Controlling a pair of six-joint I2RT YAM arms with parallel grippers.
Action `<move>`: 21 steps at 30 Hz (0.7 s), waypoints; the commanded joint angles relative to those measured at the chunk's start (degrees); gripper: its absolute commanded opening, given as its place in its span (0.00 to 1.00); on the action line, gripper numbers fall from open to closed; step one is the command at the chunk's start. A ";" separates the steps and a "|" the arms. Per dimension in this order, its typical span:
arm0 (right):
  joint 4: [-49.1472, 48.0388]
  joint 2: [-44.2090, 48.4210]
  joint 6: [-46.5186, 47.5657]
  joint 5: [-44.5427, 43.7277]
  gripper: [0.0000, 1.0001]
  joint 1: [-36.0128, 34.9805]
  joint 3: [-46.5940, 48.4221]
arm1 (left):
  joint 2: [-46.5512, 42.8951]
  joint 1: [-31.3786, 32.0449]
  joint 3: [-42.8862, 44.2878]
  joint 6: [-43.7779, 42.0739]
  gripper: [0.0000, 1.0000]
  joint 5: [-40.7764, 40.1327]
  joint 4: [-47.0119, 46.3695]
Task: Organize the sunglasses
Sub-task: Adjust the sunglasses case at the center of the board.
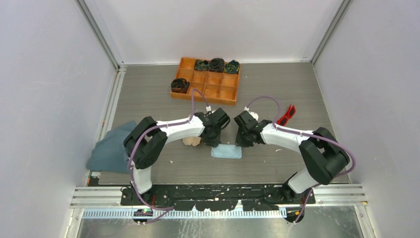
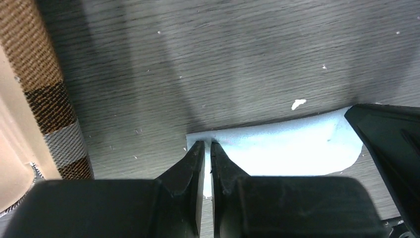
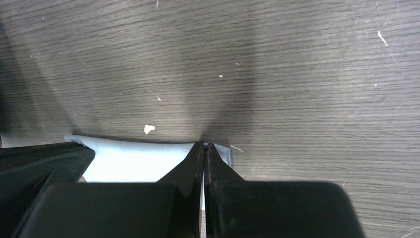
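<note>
A light blue cloth (image 1: 227, 152) lies on the table (image 1: 148, 94) between the two arms, and both pincers are at it. The left pincer (image 2: 207, 145) has its fingers drawn almost together with only a thin slit between them, pinching the cloth's (image 2: 292, 148) left far corner. The right pincer (image 3: 204, 145) is pressed tight on the cloth's (image 3: 138, 161) right far corner, where the edge stands up a little off the wood.

The sunglasses (image 1: 287, 115) – red frame, thin red arms – lie on the table to the right of the cloth and farther back, beyond the right arm, apart from both pincers. A tan-and-black plaid case (image 2: 49, 99) sits just left of the cloth, partly under the left arm; its pale lining shows in the left wrist view.

Well behind the cloth stands an orange divided tray (image 1: 218, 89) – dark rolled bundles (image 1: 216, 64) fill three back compartments and another sits at its left end. Far to the cloth's left a grey-blue fabric (image 1: 111, 148) lies at the table's edge.
</note>
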State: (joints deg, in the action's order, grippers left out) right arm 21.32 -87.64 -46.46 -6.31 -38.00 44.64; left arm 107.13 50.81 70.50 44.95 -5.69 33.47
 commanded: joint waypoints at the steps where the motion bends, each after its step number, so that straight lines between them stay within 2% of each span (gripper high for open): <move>1: 2.41 2.21 0.50 -2.12 0.00 0.23 -0.63 | -0.90 -0.19 0.61 -0.19 0.11 -1.79 3.22; 7: 6.42 12.11 0.96 -4.11 0.02 0.29 2.22 | -12.50 0.02 4.21 -1.26 0.15 -5.09 7.15; 11: 9.04 15.07 1.81 -6.64 0.04 0.34 4.13 | -17.17 -1.52 4.49 -2.03 0.19 -9.61 10.83; 13: 9.41 15.40 1.97 -6.88 0.05 0.39 4.04 | -18.62 -4.09 2.72 -1.99 0.21 -10.16 11.61; 17: 9.36 15.12 1.52 -6.09 0.06 0.43 2.97 | -21.22 -12.27 -2.49 -1.12 0.24 -4.60 10.68; 19: 9.12 15.28 1.27 -5.48 0.07 0.46 2.36 | -22.71 -15.46 -5.31 -1.95 0.33 -2.84 8.40; 21: 8.96 15.54 1.23 -5.12 0.07 0.40 1.97 | -22.08 -18.38 -6.33 -3.02 0.36 -2.77 8.52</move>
State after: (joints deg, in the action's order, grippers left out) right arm 30.04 -72.77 -45.19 -10.87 -37.76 47.05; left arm 85.86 36.86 67.22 43.64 -10.39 41.58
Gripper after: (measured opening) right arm 0.070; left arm 0.338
